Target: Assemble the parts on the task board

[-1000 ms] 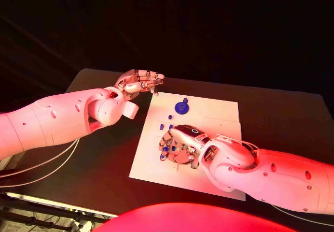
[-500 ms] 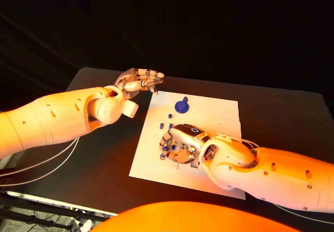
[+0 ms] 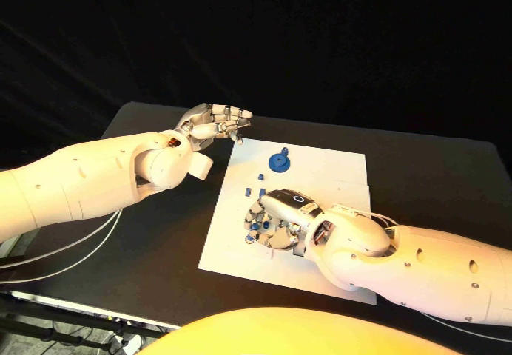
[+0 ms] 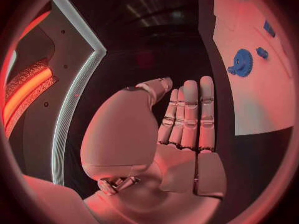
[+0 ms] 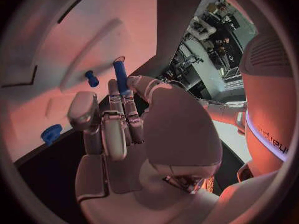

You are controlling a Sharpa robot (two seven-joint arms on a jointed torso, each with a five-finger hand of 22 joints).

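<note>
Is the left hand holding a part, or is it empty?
Empty. The left hand shows a bare palm with its fingers straight and together, over the black table beside the task board.

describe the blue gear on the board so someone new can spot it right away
Start at the white task board in the middle of the black table. Go to the board's far end, nearest the left hand, away from the right hand. The blue gear lies there: a round toothed disc, the largest blue piece, unlike the small blue pegs closer to the right hand.
</note>
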